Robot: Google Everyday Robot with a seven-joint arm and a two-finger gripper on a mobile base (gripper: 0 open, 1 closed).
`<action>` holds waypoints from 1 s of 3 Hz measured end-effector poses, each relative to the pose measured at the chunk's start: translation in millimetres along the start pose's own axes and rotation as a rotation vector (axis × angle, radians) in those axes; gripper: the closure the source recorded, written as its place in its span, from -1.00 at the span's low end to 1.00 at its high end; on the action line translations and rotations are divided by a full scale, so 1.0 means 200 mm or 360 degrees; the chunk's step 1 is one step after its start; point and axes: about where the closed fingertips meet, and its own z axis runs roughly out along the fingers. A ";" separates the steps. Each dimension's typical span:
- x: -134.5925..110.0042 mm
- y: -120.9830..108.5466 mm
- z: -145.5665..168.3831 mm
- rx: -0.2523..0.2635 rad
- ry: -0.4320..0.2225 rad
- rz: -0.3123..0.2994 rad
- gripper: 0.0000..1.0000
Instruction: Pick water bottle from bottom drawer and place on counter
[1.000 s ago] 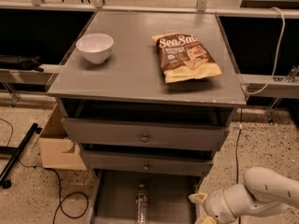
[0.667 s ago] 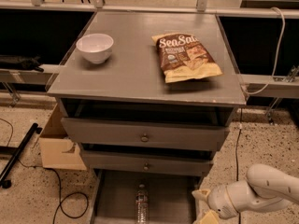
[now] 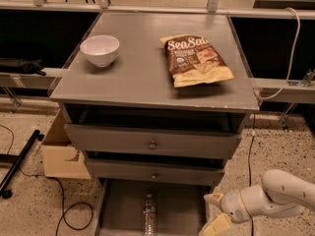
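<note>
The water bottle (image 3: 149, 216) lies lengthwise on the floor of the bottom drawer (image 3: 120, 205), which is pulled out at the foot of the cabinet; its white cap points toward the cabinet. My gripper (image 3: 213, 213) hangs low at the drawer's right edge, to the right of the bottle and apart from it. It is open, with its two tan fingertips (image 3: 213, 199) spread and nothing between them. The grey counter (image 3: 142, 77) is the cabinet's top slab, well above the gripper.
A white bowl (image 3: 100, 49) and a Sea Salt chip bag (image 3: 197, 60) rest on the counter. Two knobbed drawer fronts (image 3: 152, 144) stand slightly open above the bottom drawer. A cardboard box (image 3: 61, 154), a black pole (image 3: 19, 161) and cables lie on the floor to the left.
The white arm has shifted slightly. The gripper stays by the drawer's right edge, and the bottle has not moved.
</note>
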 end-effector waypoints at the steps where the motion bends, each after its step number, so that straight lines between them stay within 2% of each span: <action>1: 0.03 -0.02 0.02 -0.0014 -0.0072 0.0067 -1.00; 2: 0.12 0.00 0.14 -0.0072 -0.0133 0.0147 -1.00; 3: 0.12 0.00 0.14 -0.0073 -0.0134 0.0147 -1.00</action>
